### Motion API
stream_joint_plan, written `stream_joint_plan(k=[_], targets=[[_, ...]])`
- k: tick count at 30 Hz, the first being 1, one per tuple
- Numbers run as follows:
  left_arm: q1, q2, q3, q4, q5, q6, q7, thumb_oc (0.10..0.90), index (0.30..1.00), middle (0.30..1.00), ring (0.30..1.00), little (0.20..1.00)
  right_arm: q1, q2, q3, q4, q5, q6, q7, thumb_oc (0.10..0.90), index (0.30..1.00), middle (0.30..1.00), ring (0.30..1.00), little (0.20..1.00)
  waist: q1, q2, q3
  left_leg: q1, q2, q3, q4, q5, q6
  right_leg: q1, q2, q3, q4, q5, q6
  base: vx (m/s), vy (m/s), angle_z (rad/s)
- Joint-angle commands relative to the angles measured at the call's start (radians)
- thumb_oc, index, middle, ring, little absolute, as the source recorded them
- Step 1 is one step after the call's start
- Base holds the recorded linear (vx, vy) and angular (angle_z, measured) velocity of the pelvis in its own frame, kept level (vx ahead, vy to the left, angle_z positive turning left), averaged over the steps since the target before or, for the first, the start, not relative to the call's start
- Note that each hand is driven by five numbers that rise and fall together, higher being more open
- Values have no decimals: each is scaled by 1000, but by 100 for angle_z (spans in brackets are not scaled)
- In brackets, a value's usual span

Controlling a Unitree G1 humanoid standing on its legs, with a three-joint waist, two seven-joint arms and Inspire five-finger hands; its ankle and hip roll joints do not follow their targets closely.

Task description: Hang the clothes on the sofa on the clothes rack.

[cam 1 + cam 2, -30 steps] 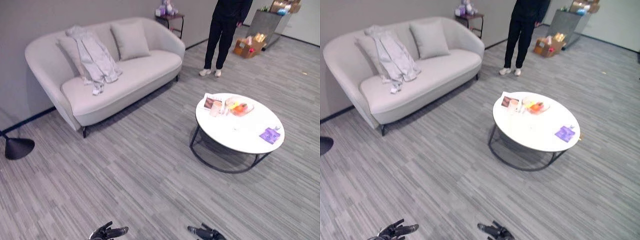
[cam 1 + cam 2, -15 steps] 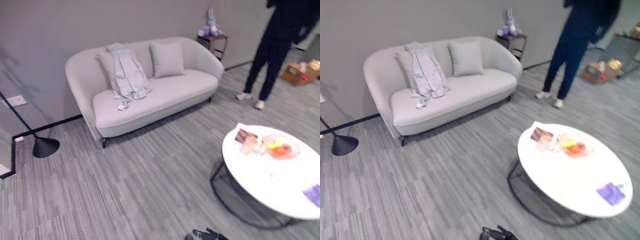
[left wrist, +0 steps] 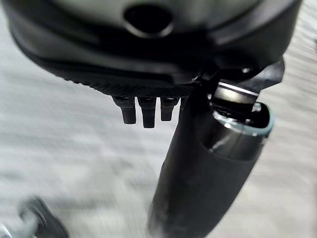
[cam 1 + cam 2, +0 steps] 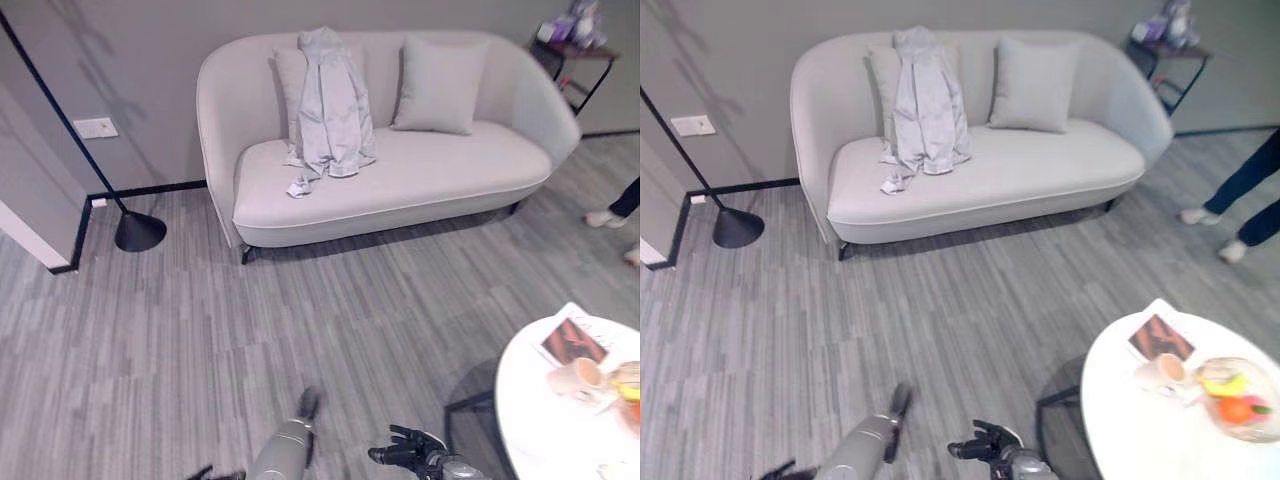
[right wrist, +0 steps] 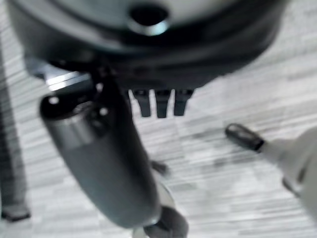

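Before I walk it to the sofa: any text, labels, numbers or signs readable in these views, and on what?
None can be read.
Booklet on the round table: a dark picture on its cover, any print too small to read.
Wall plate left of the sofa: blank as far as I can tell.
Garment on the sofa: no label showing.

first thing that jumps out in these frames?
The pale grey garment draped over the back and seat of the light sofa, toward the sofa's left end beside a cushion. Next, the white round table at lower right, carrying a fruit bowl and a cup. Both hands hang low and empty, right hand near the table.
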Motion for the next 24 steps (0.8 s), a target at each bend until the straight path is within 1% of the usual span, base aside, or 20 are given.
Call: stream_joint_plan(k=[1,2,3,5,6,7,8,9,10,11,12,13,14,15,17,18,19,21,22,24], targets=[[0,17,8,44,-9,-8,-2,800,900,900,900,900,-35,15,-61,-23,20,-53,-54,800,900,900,900,900,47,-81,-47,94,-47,-45,-73,165,70,-77,73,37,48,8,9,461,165,-17],[14,20,22,56,-17,-2,-1,800,900,900,900,900,-36,32,-77,-27,41,-57,-63,800,900,900,900,900,48,-91,-60,108,-52,-36,-61,163,87,-74,70,32,96,-6,12,339,144,-16],[22,23,38,58,-31,1,0,800,900,900,900,900,-31,49,-85,-40,63,-60,-62,800,900,900,900,900,49,-101,-73,120,-55,-24,-51,155,99,-67,62,28,145,-12,26,488,210,-27],[30,21,38,45,-40,0,0,800,900,900,900,900,-21,63,-76,-90,69,-57,-54,800,900,900,900,900,40,-115,-96,165,-63,-4,-50,120,119,-69,35,16,251,-1,71,418,216,-24],[30,19,27,34,-30,-3,0,800,900,900,900,900,-19,62,-66,-117,62,-57,-53,800,900,900,900,900,33,-111,-100,192,-66,-5,-60,104,130,-96,18,9,326,20,93,225,150,14],[30,19,27,34,-30,-3,0,800,900,900,900,900,-19,61,-66,-117,62,-57,-53,800,900,900,900,900,33,-109,-103,189,-64,-6,-60,106,130,-98,20,9,325,23,92,256,244,9],[15,16,-20,-13,-7,-20,13,800,900,900,900,900,-30,46,-58,-181,51,-66,-63,800,900,900,900,900,10,-92,-99,234,-68,-2,-57,68,154,-165,-30,-7,508,128,153,249,238,-5],[6,20,-37,-34,-4,-25,20,800,900,900,900,900,-37,39,-55,-214,42,-69,-74,800,900,900,900,900,0,-81,-91,257,-69,-4,-55,54,164,-191,-54,-23,584,162,170,250,238,-8],[6,19,-37,-34,-4,-25,20,800,900,900,900,900,-37,39,-55,-215,42,-69,-74,800,900,900,900,900,1,-78,-94,254,-66,-4,-55,55,163,-194,-51,-23,581,165,169,229,189,9],[-22,27,-74,-86,-6,-31,38,800,900,900,900,900,-48,25,-55,-322,23,-74,-101,800,900,900,900,900,-26,-44,-77,312,-53,-16,-57,26,181,-273,-96,-60,718,191,170,310,159,23],[-45,34,-91,-123,-5,-41,53,800,900,900,900,900,-50,4,-44,-446,-14,-81,-122,800,900,900,900,900,-57,-35,-61,360,-51,-42,-65,6,176,-330,-113,-92,683,147,139,394,143,17],[-53,35,-97,-146,-2,-48,55,800,900,900,900,900,-54,-16,-42,-514,-42,-83,-133,800,900,900,900,900,-70,-39,-53,380,-54,-47,-66,-7,168,-328,-120,-108,609,103,121,374,-11,54],[-63,32,-106,-177,4,-53,56,800,900,900,900,900,-75,-58,-43,-594,-94,-86,-159,800,900,900,900,900,-82,-40,-49,399,-49,-48,-63,-29,155,-334,-133,-129,493,79,98,215,-48,55],[-63,32,-106,-177,4,-52,56,800,900,900,900,900,-74,-59,-43,-596,-95,-84,-160,800,900,900,900,900,-84,-38,-49,397,-46,-51,-62,-28,154,-331,-129,-132,485,84,97,211,-79,44],[-73,24,-116,-178,11,-56,55,800,900,900,900,900,-125,-114,-53,-654,-159,-80,-196,800,900,900,900,900,-95,-36,-46,424,-36,-71,-60,-59,139,-383,-165,-86,325,128,93,212,-125,19],[-77,22,-113,-177,14,-55,56,800,900,900,900,900,-135,-130,-59,-696,-179,-74,-202,800,900,900,900,900,-103,-36,-43,437,-31,-80,-60,-71,132,-387,-182,-59,266,152,100,285,-170,43],[-90,22,-116,-170,20,-56,59,800,900,900,900,900,-142,-155,-74,-733,-220,-67,-218,800,900,900,900,900,-115,-33,-39,453,-22,-108,-63,-85,125,-405,-220,-6,207,200,116,281,-172,13],[-96,13,-126,-173,44,-55,57,800,900,900,900,900,-138,-198,-112,-790,-299,-45,-249,800,900,900,900,900,-131,-34,-33,481,-12,-152,-65,-112,112,-427,-293,70,156,275,140,328,-205,10],[-96,10,-133,-169,55,-53,54,800,900,900,900,900,-141,-211,-132,-810,-319,-35,-267,800,900,900,900,900,-136,-39,-31,495,-5,-168,-64,-127,105,-430,-319,91,140,316,153,420,-281,94],[-85,7,-143,-153,80,-38,45,800,900,900,900,900,-154,-231,-157,-832,-372,-4,-297,800,900,900,900,900,-140,-55,-32,529,18,-193,-68,-152,85,-424,-344,88,128,385,180,394,-277,89]])
